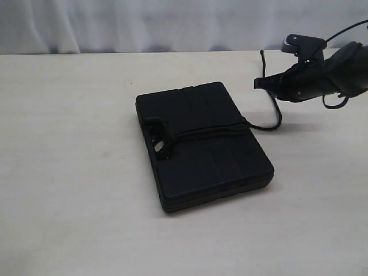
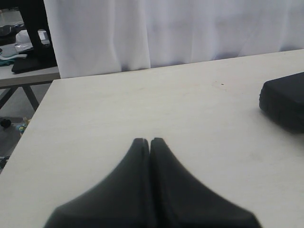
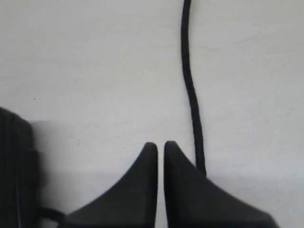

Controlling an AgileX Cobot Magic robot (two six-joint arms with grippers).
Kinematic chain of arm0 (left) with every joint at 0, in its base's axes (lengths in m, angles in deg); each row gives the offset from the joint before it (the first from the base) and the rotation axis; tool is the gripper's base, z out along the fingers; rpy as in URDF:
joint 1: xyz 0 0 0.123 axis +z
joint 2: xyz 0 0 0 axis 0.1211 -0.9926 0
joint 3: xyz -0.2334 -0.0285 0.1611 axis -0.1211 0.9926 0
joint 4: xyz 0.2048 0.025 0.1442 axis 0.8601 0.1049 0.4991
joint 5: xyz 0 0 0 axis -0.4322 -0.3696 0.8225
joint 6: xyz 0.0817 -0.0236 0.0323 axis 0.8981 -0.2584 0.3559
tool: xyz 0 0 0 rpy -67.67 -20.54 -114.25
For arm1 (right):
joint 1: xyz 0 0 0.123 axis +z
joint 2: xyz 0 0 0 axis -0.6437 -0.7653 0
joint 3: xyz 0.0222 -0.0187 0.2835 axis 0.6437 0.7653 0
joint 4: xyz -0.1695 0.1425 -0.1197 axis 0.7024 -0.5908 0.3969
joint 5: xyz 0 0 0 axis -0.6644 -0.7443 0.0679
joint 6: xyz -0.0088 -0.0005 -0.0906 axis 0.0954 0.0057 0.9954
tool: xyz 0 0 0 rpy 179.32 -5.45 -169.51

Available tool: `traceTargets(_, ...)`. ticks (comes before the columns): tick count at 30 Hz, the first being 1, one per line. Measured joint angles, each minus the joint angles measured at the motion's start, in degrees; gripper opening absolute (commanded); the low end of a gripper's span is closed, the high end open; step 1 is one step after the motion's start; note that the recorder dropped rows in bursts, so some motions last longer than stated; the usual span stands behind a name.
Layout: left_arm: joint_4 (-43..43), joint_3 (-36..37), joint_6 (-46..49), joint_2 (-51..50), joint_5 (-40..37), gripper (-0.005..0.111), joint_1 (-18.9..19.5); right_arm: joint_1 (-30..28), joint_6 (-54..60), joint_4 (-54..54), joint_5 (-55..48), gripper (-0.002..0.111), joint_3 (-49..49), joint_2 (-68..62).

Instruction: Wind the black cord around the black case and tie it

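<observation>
The black case (image 1: 201, 144) lies flat on the table, and its corner shows in the left wrist view (image 2: 285, 102). The black cord (image 1: 213, 131) crosses its lid to the handle (image 1: 159, 140), bunched there. The rest trails off the case's far side and curves over the table under my right gripper (image 1: 257, 84). In the right wrist view the cord (image 3: 190, 85) runs beside one finger, not between them. My right gripper (image 3: 160, 145) stands open by a narrow gap and holds nothing. My left gripper (image 2: 150, 140) is shut and empty, well left of the case.
The pale table (image 1: 75, 172) ends at a white curtain (image 1: 144, 23) at the back. In the left wrist view the table's edge (image 2: 33, 118) falls away to floor clutter. The right arm's cables (image 1: 333, 103) hang by its wrist.
</observation>
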Motion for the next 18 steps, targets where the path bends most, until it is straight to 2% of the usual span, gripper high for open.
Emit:
traceTargets(7,0.0,0.0,0.0,0.0,0.0,0.0,0.0,3.6,1.25,-0.02,4.92,0.004,7.53,4.95)
traceTargets(18,0.0,0.0,0.0,0.0,0.0,0.0,0.0,3.64,1.37,-0.04,-2.35,0.005,9.03,5.16)
